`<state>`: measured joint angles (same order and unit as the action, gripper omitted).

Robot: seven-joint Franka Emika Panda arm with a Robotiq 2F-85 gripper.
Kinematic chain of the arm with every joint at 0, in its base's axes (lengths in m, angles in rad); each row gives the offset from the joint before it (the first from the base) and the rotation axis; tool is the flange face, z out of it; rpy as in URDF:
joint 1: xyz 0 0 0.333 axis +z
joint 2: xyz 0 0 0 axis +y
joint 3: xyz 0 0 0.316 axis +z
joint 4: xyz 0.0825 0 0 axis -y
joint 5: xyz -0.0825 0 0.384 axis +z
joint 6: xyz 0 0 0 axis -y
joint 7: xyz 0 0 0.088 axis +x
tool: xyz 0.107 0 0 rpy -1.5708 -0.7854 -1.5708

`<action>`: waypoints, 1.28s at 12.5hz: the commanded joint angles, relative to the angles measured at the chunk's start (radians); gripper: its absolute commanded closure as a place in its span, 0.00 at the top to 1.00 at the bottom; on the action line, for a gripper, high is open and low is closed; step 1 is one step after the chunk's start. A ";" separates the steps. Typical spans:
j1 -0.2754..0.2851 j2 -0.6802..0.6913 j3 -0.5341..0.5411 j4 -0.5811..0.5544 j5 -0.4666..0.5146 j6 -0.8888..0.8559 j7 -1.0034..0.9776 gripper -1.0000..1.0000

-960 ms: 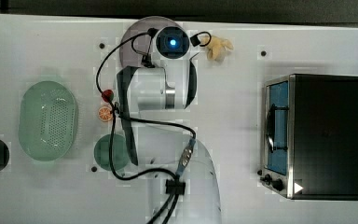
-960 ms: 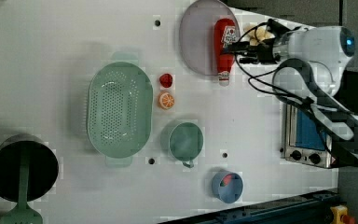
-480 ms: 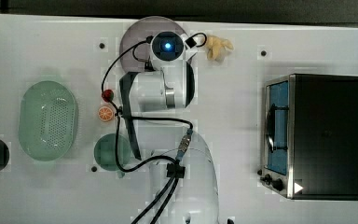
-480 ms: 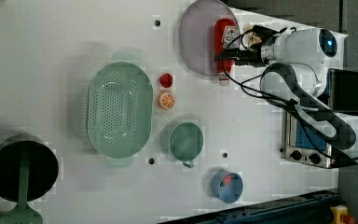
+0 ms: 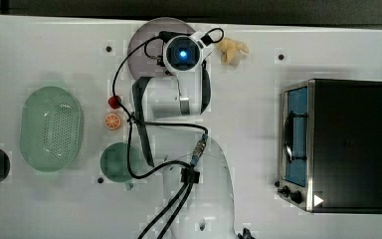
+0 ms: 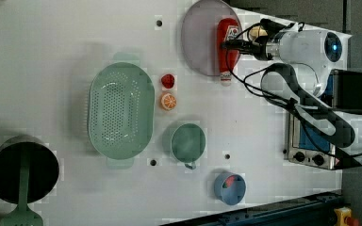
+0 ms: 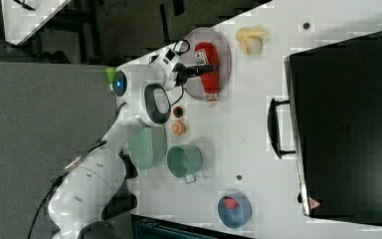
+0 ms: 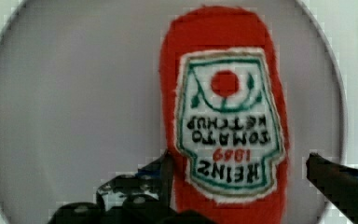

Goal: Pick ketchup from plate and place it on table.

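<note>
Wrist view pictures show the pincer (image 8: pixel 237 184) spread wide, with one dark finger (image 8: pixel 161 179) seen on either side of the ketchup (image 8: pixel 226 116) near the lower edge of the frame; nothing is gripped yet. The ketchup, a soft red bottle with a white label, is seen lying flat on the plate (image 8: pixel 74 102). In the left view, the ketchup (image 6: pixel 227 49) is found at the upper middle of the frame, on the plate (image 6: pixel 200 37), its pale tip reaching past the rim onto the tabletop (image 6: pixel 75 56). The pincer (image 6: pixel 226 45) is placed over the bottle's middle. Judged from this, only the approach is done: the closing, the lift and the setting down on the bare tabletop are all left.
</note>
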<state>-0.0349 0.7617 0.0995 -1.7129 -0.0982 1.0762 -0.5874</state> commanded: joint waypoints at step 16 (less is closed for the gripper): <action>-0.016 -0.406 -0.005 -0.126 0.008 -0.267 -0.008 0.61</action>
<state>-0.0396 0.4180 0.0806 -1.8623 -0.0963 0.8198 -0.5889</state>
